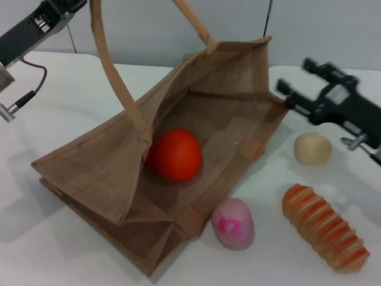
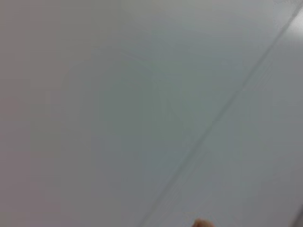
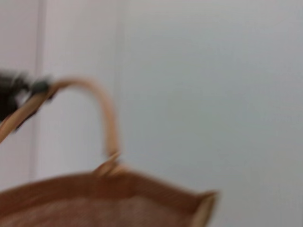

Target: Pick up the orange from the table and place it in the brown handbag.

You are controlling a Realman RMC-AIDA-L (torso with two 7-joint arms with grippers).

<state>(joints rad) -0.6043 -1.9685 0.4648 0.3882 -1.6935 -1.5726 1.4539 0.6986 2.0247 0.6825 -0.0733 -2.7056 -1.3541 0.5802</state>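
The orange (image 1: 174, 154) lies inside the open brown handbag (image 1: 95, 173), on its lower wall near the middle. The handbag lies on its side on the white table, mouth toward me, with one loop handle (image 1: 113, 77) pulled up out of the top of the head view. My left arm (image 1: 30, 30) reaches in at the top left. In the right wrist view my left gripper (image 3: 12, 94) shows dark at the raised handle (image 3: 102, 101), above the bag's rim (image 3: 94, 198). My right gripper (image 1: 300, 80) is open and empty, just right of the bag's far right corner.
A small beige ball (image 1: 312, 148) lies right of the bag, under my right gripper's arm. A ridged orange-and-cream striped oblong (image 1: 324, 226) lies at the front right. A pink rounded object (image 1: 233, 223) sits against the bag's front right edge. The left wrist view shows only a pale surface.
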